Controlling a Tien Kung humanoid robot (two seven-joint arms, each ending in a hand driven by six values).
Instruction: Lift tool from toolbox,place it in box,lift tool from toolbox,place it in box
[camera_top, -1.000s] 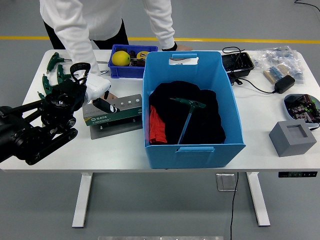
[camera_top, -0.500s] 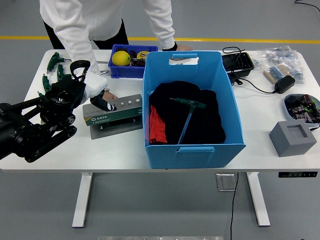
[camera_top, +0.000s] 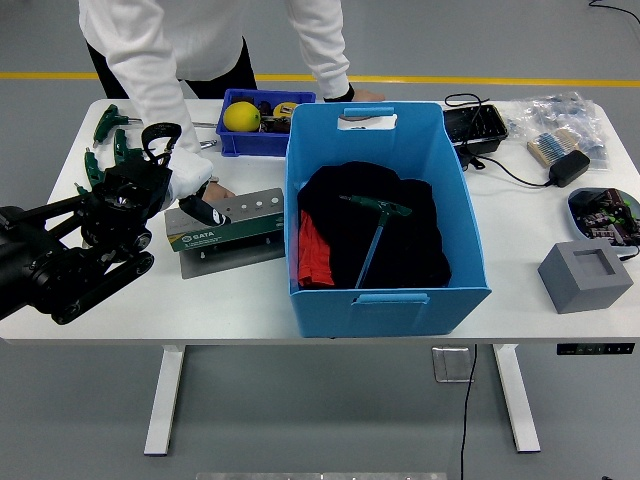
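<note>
broadly, one white rectangular surface (camera_top: 250, 300) carries everything. on it stands one large blue plastic box (camera_top: 385, 290), open-topped, with one heap of black cloth (camera_top: 400, 240) and a strip of red cloth (camera_top: 311, 252) inside. on the black heap lies one green-handled t-shaped tool (camera_top: 375, 225), its shaft slanting towards the box's near wall.

left of the box sits one flat grey-and-green toolbox (camera_top: 228, 232), lid closed as far as can be seen. one person in a white long-sleeved top (camera_top: 150, 50) leans over the far edge; one bare hand rests on the toolbox's left end, the other hand (camera_top: 352, 95) lies flat on the surface behind the box.

one black-and-white robot left hand (camera_top: 125, 200) is at the toolbox's left end, close against the bare hand; its fingers (camera_top: 160, 135) point towards the toolbox, and i cannot tell whether they grip anything.

behind the toolbox is one small blue tray (camera_top: 265, 140) holding one yellow ball (camera_top: 242, 117). several green-handled tools (camera_top: 105, 125) lie at the far left corner. near the right edge sit one grey foam block (camera_top: 586, 275) and one black power adapter (camera_top: 570, 167).
</note>
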